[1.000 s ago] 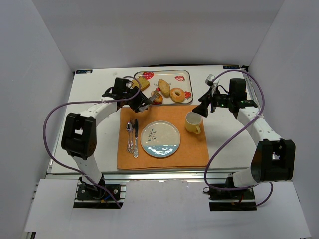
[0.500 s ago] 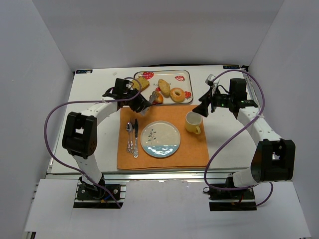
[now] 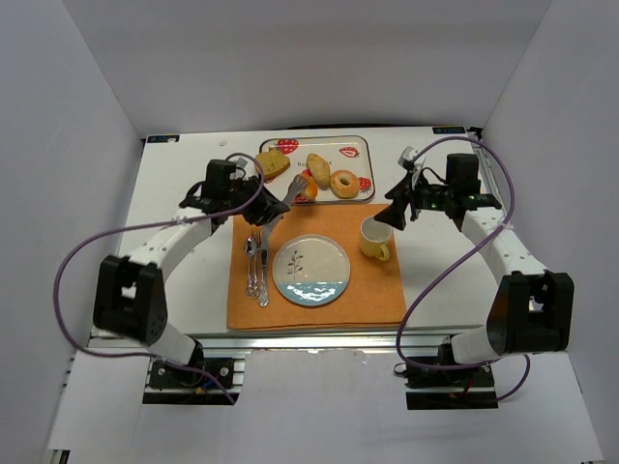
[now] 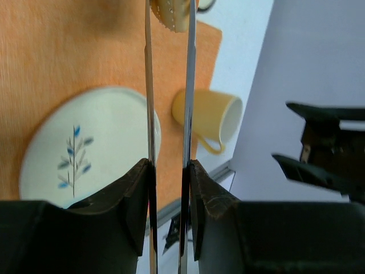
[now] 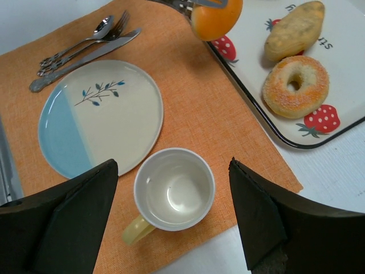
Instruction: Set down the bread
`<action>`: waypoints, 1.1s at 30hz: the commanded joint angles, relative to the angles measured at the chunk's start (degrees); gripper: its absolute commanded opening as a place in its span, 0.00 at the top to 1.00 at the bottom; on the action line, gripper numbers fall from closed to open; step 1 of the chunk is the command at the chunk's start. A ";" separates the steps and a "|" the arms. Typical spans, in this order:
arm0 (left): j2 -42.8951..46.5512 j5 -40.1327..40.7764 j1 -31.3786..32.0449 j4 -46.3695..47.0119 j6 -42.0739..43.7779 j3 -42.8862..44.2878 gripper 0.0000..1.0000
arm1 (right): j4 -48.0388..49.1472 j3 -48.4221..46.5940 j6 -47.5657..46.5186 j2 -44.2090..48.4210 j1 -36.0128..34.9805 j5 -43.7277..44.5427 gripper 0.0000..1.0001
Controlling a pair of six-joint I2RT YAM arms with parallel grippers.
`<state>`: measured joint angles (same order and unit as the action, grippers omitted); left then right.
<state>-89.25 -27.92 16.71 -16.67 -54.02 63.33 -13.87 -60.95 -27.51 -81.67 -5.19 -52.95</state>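
My left gripper (image 3: 257, 199) (image 4: 169, 165) is shut on a pair of metal tongs (image 4: 148, 85). The tongs pinch the shorter round bread roll (image 3: 304, 184) (image 5: 217, 17) at their tip and hold it above the near edge of the strawberry tray (image 3: 360, 144). The roll's cut edge shows at the top of the left wrist view (image 4: 171, 10). The longer oval roll (image 3: 318, 169) (image 5: 293, 29) lies on the tray. My right gripper (image 3: 395, 215) (image 5: 173, 164) is open and empty, right above the yellow cup (image 3: 373, 238) (image 5: 174, 188).
A bagel (image 3: 344, 183) (image 5: 296, 85) and a toast slice (image 3: 274, 164) lie on the tray. On the orange placemat (image 3: 377, 285) are a white-and-blue plate (image 3: 310, 271) (image 5: 97, 114) and cutlery (image 3: 256, 266) (image 5: 85, 48) to its left.
My left arm has swung its elbow out to the left and drawn the wrist back. The tongs now angle up and right with the round roll lifted. The right arm has not moved.
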 commanded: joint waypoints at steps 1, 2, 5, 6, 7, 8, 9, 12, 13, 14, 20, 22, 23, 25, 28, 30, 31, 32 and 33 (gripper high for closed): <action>10.22 -4.15 0.43 1.11 0.50 -4.96 1.00 | -4.67 -1.01 -6.06 2.30 0.36 -5.49 0.17; 11.98 -4.68 0.69 0.85 0.15 -7.93 1.00 | -5.20 -1.01 -7.02 2.48 0.36 -6.28 0.18; 19.96 -5.83 1.66 -3.53 0.58 -12.68 1.00 | -6.35 -0.75 -9.05 3.01 0.27 -7.61 0.18; 21.30 -5.83 2.09 -4.42 0.58 -13.92 1.00 | -6.35 -0.84 -9.14 3.09 0.27 -7.78 0.19; 22.53 -5.65 3.06 -5.30 0.41 -15.07 1.00 | -6.35 -0.93 -9.32 3.01 0.27 -7.70 0.19; 23.76 -5.48 3.76 -5.83 0.23 -16.30 1.00 | -6.43 -1.10 -9.41 2.83 0.27 -7.78 0.19; 24.82 -5.30 4.29 -7.14 0.06 -18.22 1.00 | -6.70 -1.54 -9.49 2.66 0.27 -7.78 0.19; 27.90 -4.51 6.49 -8.82 0.06 -21.04 1.00 | -7.31 -2.24 -9.49 2.22 0.18 -7.87 0.19; 28.69 -4.51 7.28 -9.26 0.14 -21.49 1.00 | -7.40 -2.51 -9.41 2.13 0.18 -7.87 0.19; 28.87 -4.34 7.63 -9.61 0.32 -21.76 1.00 | -7.49 -2.51 -9.41 2.04 0.18 -7.87 0.19; 27.56 -3.28 10.62 -9.53 0.67 -22.20 0.82 | -7.58 -2.77 -9.06 2.13 0.01 -7.78 0.19; 26.94 -2.14 11.85 -9.35 1.02 -21.94 0.74 | -7.75 -2.68 -9.14 2.04 -0.08 -7.70 0.19; 26.68 -1.96 12.20 -9.26 1.02 -21.93 0.70 | -7.84 -2.60 -9.06 2.13 -0.08 -7.70 0.19; 26.06 -1.26 12.73 -9.61 1.63 -21.76 0.58 | -8.10 -2.60 -9.23 2.22 -0.08 -7.61 0.19; 25.71 -0.73 12.82 -10.75 2.60 -21.06 0.48 | -7.93 -2.42 -9.23 2.30 -0.08 -7.35 0.19; 25.62 -0.64 12.82 -11.02 2.69 -20.79 0.45 | -7.93 -2.42 -9.23 2.30 -0.08 -7.43 0.19; 25.62 -0.73 12.82 -11.19 2.78 -20.79 0.42 | -7.84 -2.51 -9.23 2.22 -0.08 -7.52 0.19; 25.53 -0.73 12.82 -11.37 2.95 -20.70 0.41 | -7.75 -2.51 -9.14 2.22 -0.08 -7.61 0.19; 25.53 -0.56 12.82 -11.89 3.04 -20.53 0.40 | -7.67 -2.51 -9.06 2.13 -0.08 -7.70 0.19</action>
<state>-64.31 -28.97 29.36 -27.79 -52.12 40.91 -21.12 -61.39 -36.23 -80.20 -5.21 -58.96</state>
